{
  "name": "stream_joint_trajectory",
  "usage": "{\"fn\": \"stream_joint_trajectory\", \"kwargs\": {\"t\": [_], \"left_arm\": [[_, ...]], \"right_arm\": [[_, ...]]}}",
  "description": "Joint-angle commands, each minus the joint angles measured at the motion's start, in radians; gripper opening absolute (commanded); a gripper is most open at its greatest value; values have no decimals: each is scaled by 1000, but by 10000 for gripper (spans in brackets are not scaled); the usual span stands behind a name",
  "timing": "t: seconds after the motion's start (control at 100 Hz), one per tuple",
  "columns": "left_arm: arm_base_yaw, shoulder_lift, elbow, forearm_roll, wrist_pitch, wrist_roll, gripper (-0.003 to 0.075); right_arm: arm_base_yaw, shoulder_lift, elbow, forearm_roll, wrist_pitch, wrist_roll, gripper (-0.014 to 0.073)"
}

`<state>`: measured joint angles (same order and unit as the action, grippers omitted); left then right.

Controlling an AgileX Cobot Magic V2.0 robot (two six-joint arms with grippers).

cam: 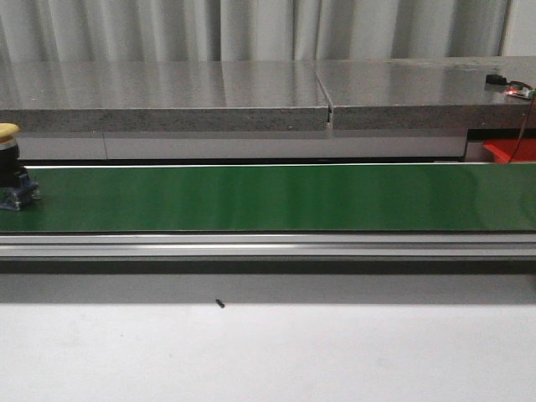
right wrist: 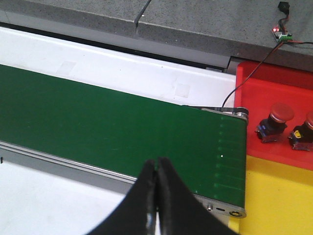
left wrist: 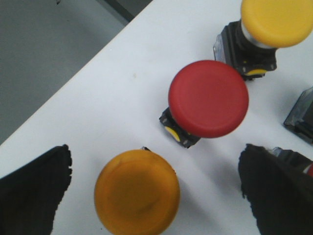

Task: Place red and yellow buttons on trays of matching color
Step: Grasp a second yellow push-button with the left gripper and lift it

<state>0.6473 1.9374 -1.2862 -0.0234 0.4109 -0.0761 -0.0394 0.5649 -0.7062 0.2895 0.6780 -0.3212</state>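
Domed glossy yellow button (left wrist: 137,192) btwn open left gripper (left wrist: 156,196).

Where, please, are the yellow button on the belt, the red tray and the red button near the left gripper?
Yellow button (cam: 8,130), front view, its cap.
Red tray (right wrist: 254,83), right wrist view, bare floor.
Red button (left wrist: 209,98), left wrist view, cap centre.

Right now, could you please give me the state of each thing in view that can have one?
Left end effector: open, above an orange-yellow button.
Right end effector: shut, holding nothing.
Red button: upright on the white table, untouched.
Yellow button: upright on the green belt.
Red tray: holds two red buttons.
Yellow tray: visible part bare.
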Motion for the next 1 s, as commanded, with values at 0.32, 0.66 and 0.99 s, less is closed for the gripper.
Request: {"fn": "stream_joint_trajectory", "kwargs": {"t": [0.32, 0.66, 0.99], "left_arm": [[6, -46, -46, -1, -34, -11, 556], [6, -46, -46, -1, -14, -11, 503], [6, -44, -46, 1, 1, -11, 503]], "right_arm": [[0, 0, -27, 8, -61, -11, -68], [0, 0, -27, 8, -61, -11, -68], [0, 0, -27, 8, -61, -11, -68]]}}
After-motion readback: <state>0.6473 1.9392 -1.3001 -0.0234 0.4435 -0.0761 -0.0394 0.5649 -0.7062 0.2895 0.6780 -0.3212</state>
